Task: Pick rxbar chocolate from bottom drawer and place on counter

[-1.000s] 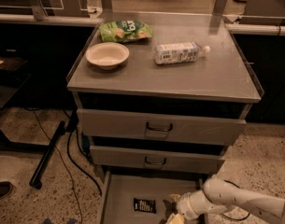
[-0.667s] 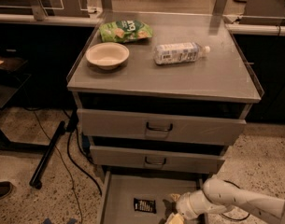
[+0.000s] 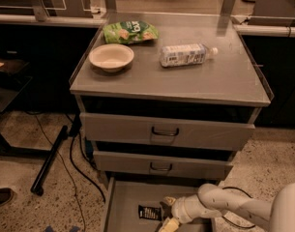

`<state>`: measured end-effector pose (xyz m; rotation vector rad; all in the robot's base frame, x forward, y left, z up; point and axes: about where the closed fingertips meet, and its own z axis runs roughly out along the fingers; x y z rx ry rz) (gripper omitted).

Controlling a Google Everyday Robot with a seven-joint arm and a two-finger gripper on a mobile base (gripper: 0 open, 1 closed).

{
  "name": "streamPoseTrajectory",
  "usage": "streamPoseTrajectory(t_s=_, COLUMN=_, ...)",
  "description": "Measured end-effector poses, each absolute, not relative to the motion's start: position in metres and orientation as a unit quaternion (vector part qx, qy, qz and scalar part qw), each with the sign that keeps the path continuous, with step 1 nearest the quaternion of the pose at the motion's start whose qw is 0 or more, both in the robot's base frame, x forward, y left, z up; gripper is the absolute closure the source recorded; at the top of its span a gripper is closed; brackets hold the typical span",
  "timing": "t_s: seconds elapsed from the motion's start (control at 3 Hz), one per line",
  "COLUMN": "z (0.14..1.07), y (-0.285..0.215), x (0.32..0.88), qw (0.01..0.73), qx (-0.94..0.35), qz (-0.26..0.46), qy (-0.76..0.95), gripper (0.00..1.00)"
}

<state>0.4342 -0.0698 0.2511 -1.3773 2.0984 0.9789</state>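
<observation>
Observation: the gripper (image 3: 165,213) is sitting low inside the bottom drawer (image 3: 124,200), which is standing pulled out beneath the two upper drawers (image 3: 165,131). Its jaws are standing apart and are holding nothing. The rxbar chocolate (image 3: 149,212) is lying flat on the drawer floor just beside the fingertips, to their left. The view here is dim, so contact with the wrapper's near end appears possible but cannot be confirmed.

Risks: the bar is lying thin and flat, so the jaws are likely to be closing over its top or nudging it leftward across the plain floor rather than catching its edges. A lift taken straight up is risking a strike against the front of the middle drawer (image 3: 160,166), which is overhanging the rear of the tray.

Clearances: open floor is showing left of the bar up to the drawer's left wall, giving it room to slide. The arm is entering from the right over the drawer's side. On the counter (image 3: 210,83), a bowl (image 3: 111,57), a green bag (image 3: 130,32) and a bottle (image 3: 185,55) are occupying the rear; the front half is offering bare room for placing.
</observation>
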Motion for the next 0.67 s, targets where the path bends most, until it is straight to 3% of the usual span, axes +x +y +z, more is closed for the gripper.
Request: streamPoseTrajectory(t_s=0.67, z=0.24, y=-0.0584, x=0.454, qw=0.237, qx=-0.509, qz=0.352, qy=0.749, gripper=0.0)
